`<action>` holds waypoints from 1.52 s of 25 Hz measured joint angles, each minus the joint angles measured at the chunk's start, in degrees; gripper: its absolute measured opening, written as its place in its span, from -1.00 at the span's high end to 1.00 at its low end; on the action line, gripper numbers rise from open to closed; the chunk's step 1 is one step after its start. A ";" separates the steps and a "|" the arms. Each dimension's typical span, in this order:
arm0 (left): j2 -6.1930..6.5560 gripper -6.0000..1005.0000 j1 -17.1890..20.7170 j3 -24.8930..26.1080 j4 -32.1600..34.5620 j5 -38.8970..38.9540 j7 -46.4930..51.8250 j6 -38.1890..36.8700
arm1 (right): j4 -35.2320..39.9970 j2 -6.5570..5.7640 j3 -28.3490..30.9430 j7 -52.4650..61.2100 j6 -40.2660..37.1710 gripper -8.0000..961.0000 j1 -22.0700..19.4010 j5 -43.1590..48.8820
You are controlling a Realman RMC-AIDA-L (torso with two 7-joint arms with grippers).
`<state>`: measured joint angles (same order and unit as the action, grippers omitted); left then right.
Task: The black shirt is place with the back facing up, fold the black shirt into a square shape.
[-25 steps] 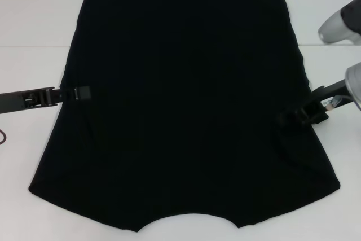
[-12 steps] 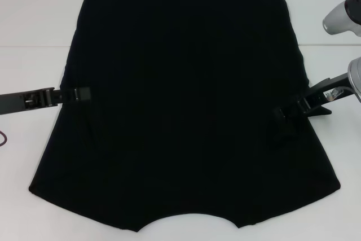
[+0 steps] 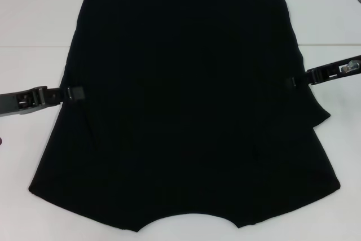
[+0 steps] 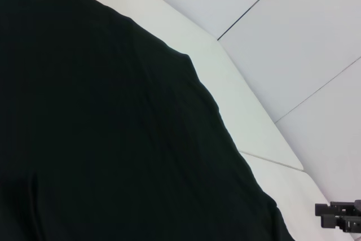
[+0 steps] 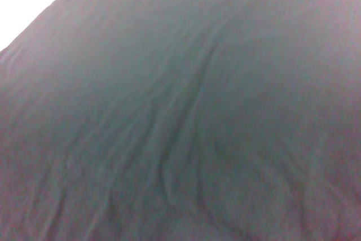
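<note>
Flat on the desk [image 3: 34, 21], the black shirt [image 3: 186, 100] lies between the left gripper [image 3: 75, 92] and right gripper [image 3: 294, 81], each at its side edge, grip unclear.

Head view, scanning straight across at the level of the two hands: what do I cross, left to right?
Bare table → left hand at the shirt's left edge → black shirt → right hand at the shirt's right edge → bare table again.

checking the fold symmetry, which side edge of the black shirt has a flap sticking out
The edge by the right tool: a flap juts from the black shirt there. The edge by the left tool runs smooth.
</note>
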<state>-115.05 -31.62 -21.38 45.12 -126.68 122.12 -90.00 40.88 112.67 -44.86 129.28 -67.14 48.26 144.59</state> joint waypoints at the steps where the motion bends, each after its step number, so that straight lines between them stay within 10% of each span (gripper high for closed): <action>1: 0.00 0.29 0.02 0.00 -0.01 -0.05 0.05 -0.02 | 0.00 -0.01 0.25 0.48 -0.13 -0.25 -0.06 0.00; 14: 1.54 0.29 0.26 0.66 2.25 -12.95 15.07 -8.59 | -0.01 -4.50 11.35 12.29 -16.67 -0.25 -0.92 0.02; 38: 1.15 0.09 2.40 3.26 5.89 -24.75 19.46 -6.39 | -0.53 -4.74 12.95 13.01 -17.74 -0.25 -1.51 -0.10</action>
<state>-113.90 -29.22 -18.12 51.01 -151.42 141.58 -96.38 40.35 107.93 -31.91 142.29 -84.88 46.74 144.49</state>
